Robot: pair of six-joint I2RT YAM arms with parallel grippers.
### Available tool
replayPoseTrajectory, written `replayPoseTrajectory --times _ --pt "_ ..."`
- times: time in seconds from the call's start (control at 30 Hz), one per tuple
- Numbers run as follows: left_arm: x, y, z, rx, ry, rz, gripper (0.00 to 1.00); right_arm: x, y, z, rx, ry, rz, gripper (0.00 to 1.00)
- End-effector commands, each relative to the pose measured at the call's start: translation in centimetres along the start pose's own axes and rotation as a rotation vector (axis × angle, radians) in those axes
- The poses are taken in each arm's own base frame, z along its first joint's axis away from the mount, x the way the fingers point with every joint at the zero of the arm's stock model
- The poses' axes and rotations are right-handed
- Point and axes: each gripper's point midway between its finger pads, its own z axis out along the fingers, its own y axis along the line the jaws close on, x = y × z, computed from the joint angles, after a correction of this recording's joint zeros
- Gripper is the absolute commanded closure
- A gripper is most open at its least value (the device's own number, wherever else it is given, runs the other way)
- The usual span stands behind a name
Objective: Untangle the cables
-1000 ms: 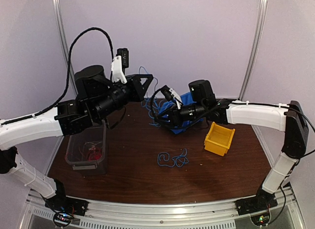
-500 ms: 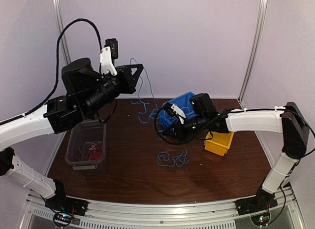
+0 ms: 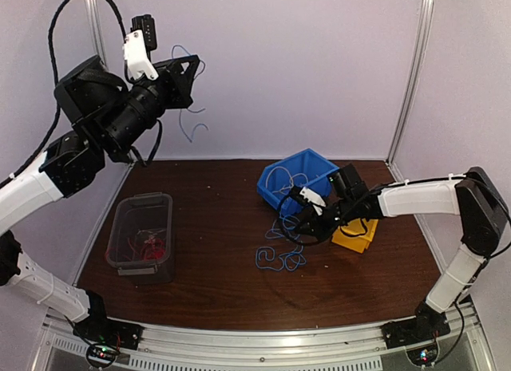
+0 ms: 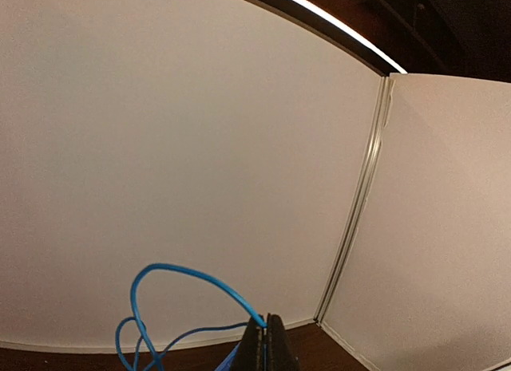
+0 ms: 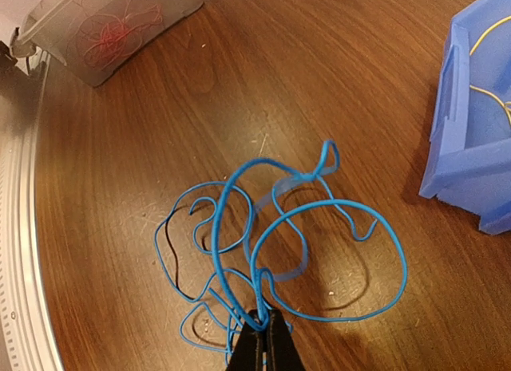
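left gripper [image 4: 267,343] pinches one blue cable [image 4: 184,271], hanging clear. right gripper [image 5: 259,335] clamped on blue tangle [image 5: 279,227]. red cable [image 5: 120,32] in grey bin [image 3: 144,199]. roughly midway, I'd say.

Left gripper [image 4: 266,329] sits at the bottom edge, fingers pressed tight together, with a blue cable [image 4: 188,272] pinched right at the tips. From there the cable arcs up and left in one wide loop, then curls down into smaller loops at the lower left. Behind it is plain white wall [image 4: 160,148], and a metal corner strip [image 4: 361,203] runs down to a sliver of brown table [image 4: 311,351]. Bright light bar [image 4: 335,24] up top.
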Motion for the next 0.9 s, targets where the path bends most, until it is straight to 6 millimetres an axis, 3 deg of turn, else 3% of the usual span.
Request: replayPoseTrajectory --times 0.0,0.17,0.27,0.47,0.53,0.63,0.77,0.87 --pt "-2.1 0.0 0.0 -0.007 -0.037 0.033 1.0 1.3 0.4 -1.4 0.008 0.05 -0.053 1.0" --pt "0.5 -1.8 1.1 0.062 0.035 0.056 1.0 0.4 2.5 -3.8 -0.034 0.019 -0.137 0.99" --pt "2.9 -3.1 2.0 0.11 0.096 0.077 1.0 -0.7 4.0 -5.7 -0.059 -0.008 -0.167 0.67" --pt "8.0 -6.0 3.7 0.221 0.19 0.075 1.0 -3.6 4.3 -10.6 -0.035 -0.095 -0.18 0.55" --pt "9.8 -7.2 4.2 0.268 0.217 0.065 1.0 -4.2 3.2 -12.2 -0.001 -0.119 -0.155 0.55" --pt "13.0 -9.3 5.1 0.355 0.274 0.041 1.0 -4.8 -0.3 -15.1 0.104 -0.183 -0.08 0.57" --pt "17.4 -12.0 6.3 0.454 0.342 0.005 1.0 -4.4 -7.5 -20.6 0.35 -0.276 0.075 0.58" --pt "20.5 -13.9 7.2 0.524 0.379 -0.017 1.0 -2.8 -12.6 -25.7 0.54 -0.348 0.199 0.59"
